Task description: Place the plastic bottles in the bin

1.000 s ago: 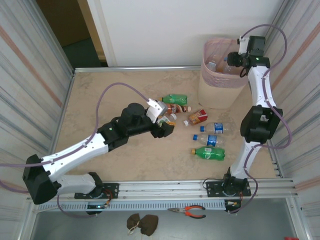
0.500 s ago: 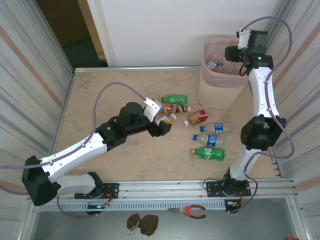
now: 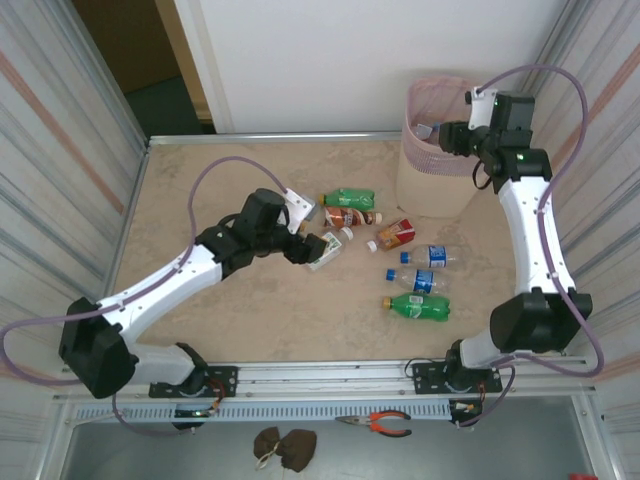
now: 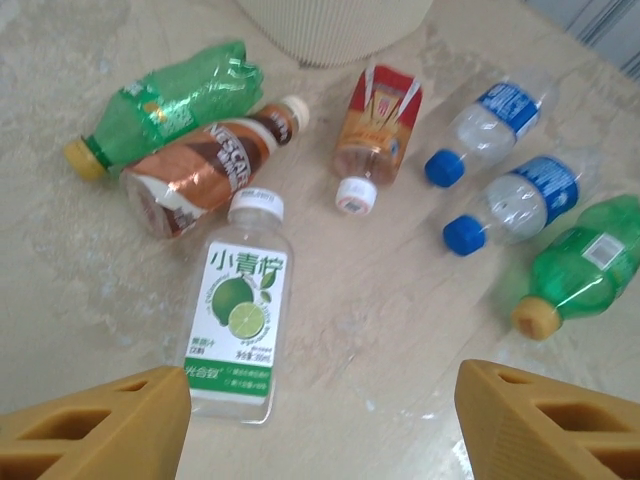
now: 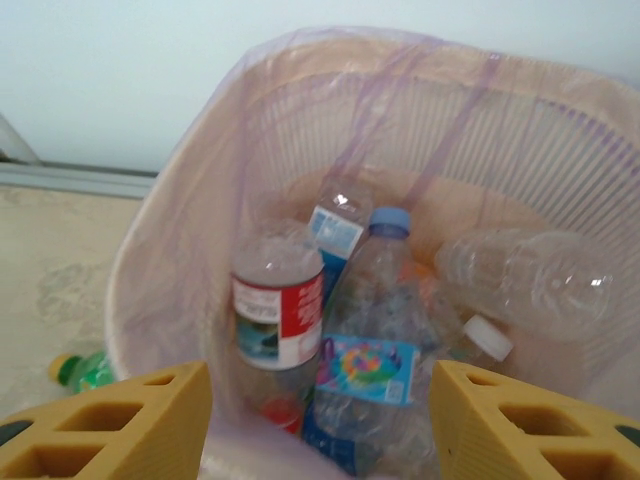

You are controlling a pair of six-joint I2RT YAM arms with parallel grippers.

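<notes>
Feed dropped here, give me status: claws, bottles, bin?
Left claw open, empty, over lime-label bottle. Right claw open, empty, above bin. Seven bottles on table. Nothing blocking.

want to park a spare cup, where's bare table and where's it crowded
Bare: far left of the table, between its back edge and the left arm, and the near strip between the nearest green bottle and the rail. Crowded: the bottles lying beside the bin.

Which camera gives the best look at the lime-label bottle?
The left wrist view: the lime bottle lies close below, label and white cap plain. The top view shows it small, mid-table. The right wrist view faces the bin.
</notes>
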